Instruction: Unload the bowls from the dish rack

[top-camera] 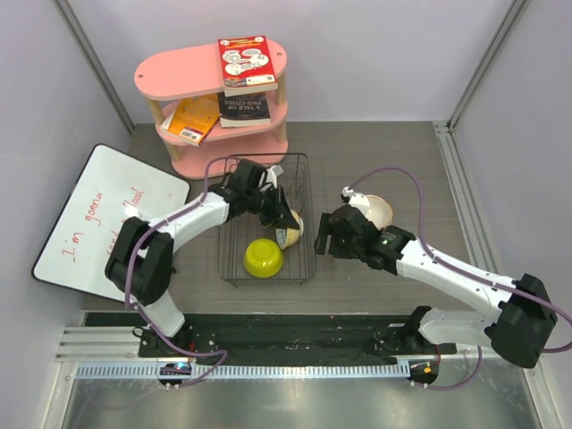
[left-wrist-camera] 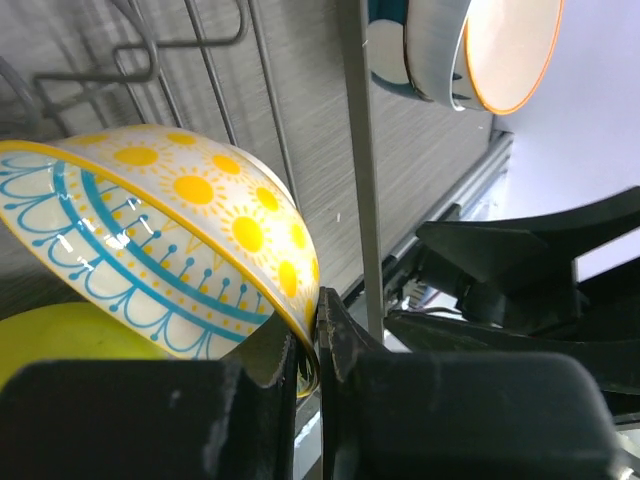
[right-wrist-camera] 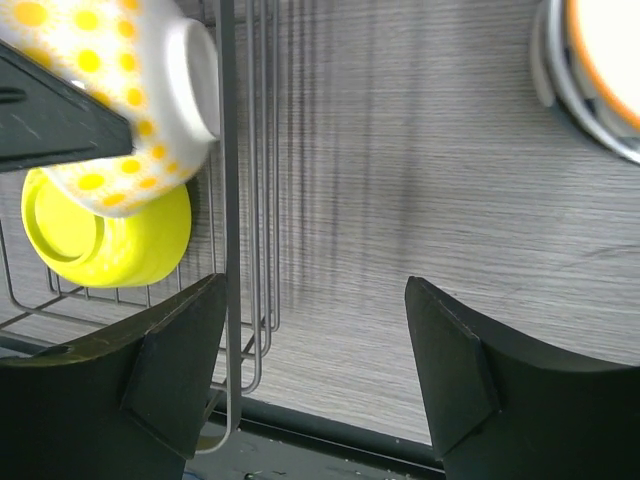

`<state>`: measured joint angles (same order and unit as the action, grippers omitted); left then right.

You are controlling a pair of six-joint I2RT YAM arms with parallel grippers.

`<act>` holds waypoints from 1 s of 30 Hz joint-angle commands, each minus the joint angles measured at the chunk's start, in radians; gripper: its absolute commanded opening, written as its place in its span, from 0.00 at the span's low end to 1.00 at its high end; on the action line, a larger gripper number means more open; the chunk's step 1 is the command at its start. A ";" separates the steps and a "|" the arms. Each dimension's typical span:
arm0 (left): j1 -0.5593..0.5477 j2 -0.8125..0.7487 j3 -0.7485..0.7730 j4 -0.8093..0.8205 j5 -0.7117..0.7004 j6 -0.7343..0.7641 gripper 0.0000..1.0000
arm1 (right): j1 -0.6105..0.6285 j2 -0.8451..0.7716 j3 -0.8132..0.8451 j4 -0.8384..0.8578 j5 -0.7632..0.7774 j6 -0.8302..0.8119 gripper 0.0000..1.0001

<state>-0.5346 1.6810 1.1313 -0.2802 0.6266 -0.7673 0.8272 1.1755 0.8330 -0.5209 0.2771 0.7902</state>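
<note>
Top external view, reading left to right around the black wire rectangular dish rack (top-camera: 295,174) in the middle of the grey wood-grain tabletop (top-camera: 384,152).

- Well left of the rack: white rectangular whiteboard with red writing (top-camera: 112,219), lying flat.
- Behind the rack's far-left corner: pink oval three-tier wooden shelf (top-camera: 174,71).
- The left arm comes in over the rack's left wall. The left tool (top-camera: 284,223) is inside the rack, toward its right wall.
- Left wrist view: the left tool (left-wrist-camera: 318,345) is pinched tight on the rim of a white round glazed bowl with yellow suns and teal lines (left-wrist-camera: 180,230). That bowl is tilted, one finger inside the rim and one outside.
- Right wrist view: the same bowl (right-wrist-camera: 130,80) has its foot ring facing the rack's right wall.
- In the rack's near half: bright yellow-green round plastic bowl (top-camera: 264,257), upside down, just under the near side of the gripped bowl. Can't tell whether the two touch.
- Just outside the rack's right wall: right tool (top-camera: 322,237), fingers aimed at the rack. In the wrist view the right tool (right-wrist-camera: 315,300) is spread wide with nothing between its fingers.
- Right of the rack, just beyond the right tool: nested stack of round white bowls with an orange-rimmed cream inside (top-camera: 374,212), tilted on the tabletop. Count unclear.
</note>
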 commanded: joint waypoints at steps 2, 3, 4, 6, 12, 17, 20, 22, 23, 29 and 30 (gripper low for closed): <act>0.007 -0.026 0.177 -0.174 -0.073 0.098 0.01 | -0.005 -0.051 0.093 -0.083 0.117 -0.023 0.77; 0.007 -0.024 0.220 -0.192 -0.088 0.114 0.00 | -0.010 -0.054 0.103 -0.097 0.128 -0.026 0.77; 0.007 -0.027 0.241 -0.218 -0.094 0.118 0.00 | -0.010 -0.057 0.109 -0.122 0.138 -0.025 0.77; 0.007 -0.030 0.289 -0.241 -0.114 0.131 0.00 | -0.022 -0.072 0.126 -0.142 0.178 -0.020 0.76; -0.059 0.006 0.505 -0.434 -0.215 0.276 0.00 | -0.089 -0.184 0.173 -0.217 0.253 -0.022 0.74; -0.223 0.204 0.896 -0.727 -0.442 0.445 0.00 | -0.155 -0.186 0.380 -0.398 0.381 -0.080 0.74; -0.274 0.313 1.059 -0.801 -0.504 0.476 0.00 | -0.201 -0.209 0.451 -0.449 0.435 -0.100 0.72; -0.323 0.368 1.122 -0.836 -0.524 0.488 0.00 | -0.230 -0.227 0.466 -0.465 0.441 -0.106 0.71; -0.340 0.422 1.190 -0.850 -0.553 0.491 0.00 | -0.252 -0.235 0.491 -0.478 0.450 -0.103 0.71; -0.435 0.586 1.363 -0.910 -0.619 0.516 0.00 | -0.257 -0.261 0.566 -0.536 0.487 -0.109 0.70; -0.445 0.612 1.389 -0.919 -0.666 0.517 0.00 | -0.257 -0.264 0.565 -0.539 0.500 -0.111 0.70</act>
<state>-0.9485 2.2490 2.4111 -1.1282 0.0856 -0.2943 0.5720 0.9215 1.3502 -1.0096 0.7021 0.7013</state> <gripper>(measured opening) 0.070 0.705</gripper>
